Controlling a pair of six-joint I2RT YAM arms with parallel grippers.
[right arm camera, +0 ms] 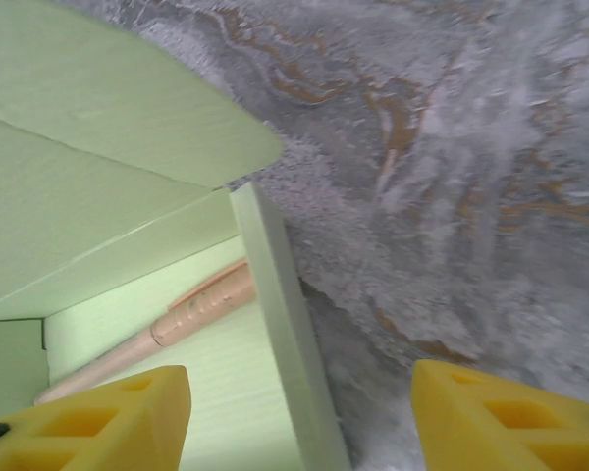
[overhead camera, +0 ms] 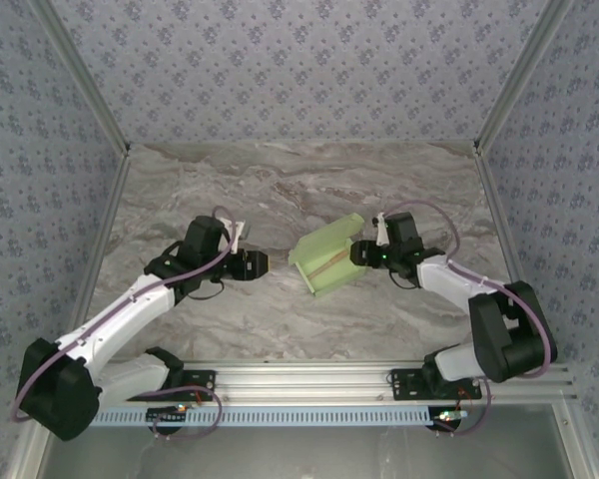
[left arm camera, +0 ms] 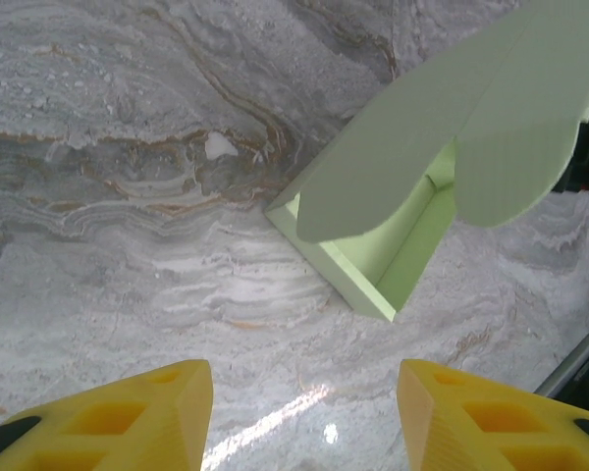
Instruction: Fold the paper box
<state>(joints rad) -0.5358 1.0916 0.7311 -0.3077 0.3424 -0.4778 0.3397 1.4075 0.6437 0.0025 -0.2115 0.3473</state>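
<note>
Holds left gripper [left arm camera: 304, 417] wide, empty, over marble table [left arm camera: 128, 245] near paper box [left arm camera: 412, 157]; straddles box's side wall with right gripper [right arm camera: 299, 422], slightly wider, beside tan stick [right arm camera: 191, 314] inside.

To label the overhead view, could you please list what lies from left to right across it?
Left gripper → paper box → right gripper.
</note>
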